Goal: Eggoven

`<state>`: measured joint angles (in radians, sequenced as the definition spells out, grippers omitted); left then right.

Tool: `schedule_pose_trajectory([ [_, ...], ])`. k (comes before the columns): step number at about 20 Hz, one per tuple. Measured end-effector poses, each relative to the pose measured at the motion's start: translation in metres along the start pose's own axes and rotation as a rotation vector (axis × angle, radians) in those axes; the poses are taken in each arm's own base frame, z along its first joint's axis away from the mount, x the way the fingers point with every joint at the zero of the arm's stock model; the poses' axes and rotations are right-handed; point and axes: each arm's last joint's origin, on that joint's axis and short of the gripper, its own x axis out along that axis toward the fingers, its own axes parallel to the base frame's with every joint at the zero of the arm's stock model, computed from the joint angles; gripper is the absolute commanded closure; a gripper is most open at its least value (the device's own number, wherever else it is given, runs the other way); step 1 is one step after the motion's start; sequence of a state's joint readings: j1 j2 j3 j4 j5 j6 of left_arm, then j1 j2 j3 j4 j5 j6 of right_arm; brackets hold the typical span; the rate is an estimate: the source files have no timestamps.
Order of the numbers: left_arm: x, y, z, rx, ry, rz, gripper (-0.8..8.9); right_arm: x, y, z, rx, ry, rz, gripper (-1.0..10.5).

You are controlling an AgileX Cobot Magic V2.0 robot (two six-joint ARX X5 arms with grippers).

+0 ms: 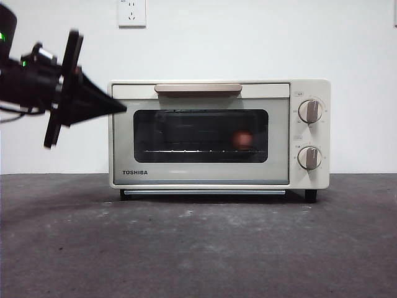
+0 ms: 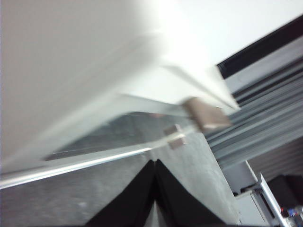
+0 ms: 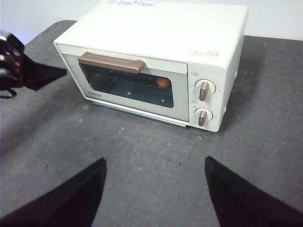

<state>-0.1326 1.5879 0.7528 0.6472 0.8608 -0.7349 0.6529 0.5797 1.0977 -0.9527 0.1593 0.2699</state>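
The cream Toshiba toaster oven point(image 1: 217, 133) stands on the dark table with its door closed. The orange-brown egg point(image 1: 244, 139) sits inside on the rack, seen through the dark window; it also shows in the right wrist view point(image 3: 164, 82). My left gripper point(image 1: 121, 108) is shut and empty, its tip at the oven's upper left front corner, left of the tan handle point(image 1: 198, 89). In the left wrist view the shut gripper point(image 2: 155, 163) points at the oven's door edge near the handle's end point(image 2: 206, 116). My right gripper point(image 3: 154, 161) is open and empty, held back in front of the oven point(image 3: 156, 52).
Two knobs point(image 1: 309, 112) sit on the oven's right panel. A wall socket point(image 1: 131, 12) is on the white wall behind. The dark table point(image 1: 198, 248) stretches in front of the oven. A metal frame point(image 2: 265, 127) shows beyond the table in the left wrist view.
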Motion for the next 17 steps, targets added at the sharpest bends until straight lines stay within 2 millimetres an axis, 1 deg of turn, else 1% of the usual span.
schedule_pose_trajectory([
  [4,-0.008,-0.032,0.000,0.061,0.013,0.019,8.06,0.000,0.000,-0.001,-0.001,0.007,-0.001,6.2],
  [7,-0.017,-0.056,-0.005,0.109,0.019,0.091,8.06,0.000,0.000,-0.001,-0.002,0.008,-0.001,6.2],
  [10,-0.030,-0.082,-0.013,0.181,0.025,0.172,8.06,0.003,0.000,-0.001,-0.001,0.000,0.002,6.2],
  [13,-0.047,-0.108,-0.022,0.269,0.017,0.229,8.06,0.014,0.001,-0.005,0.001,-0.012,0.005,6.4],
  [17,-0.070,-0.133,-0.030,0.354,-0.016,0.295,8.06,0.041,0.001,-0.021,0.002,-0.013,0.013,6.4],
])
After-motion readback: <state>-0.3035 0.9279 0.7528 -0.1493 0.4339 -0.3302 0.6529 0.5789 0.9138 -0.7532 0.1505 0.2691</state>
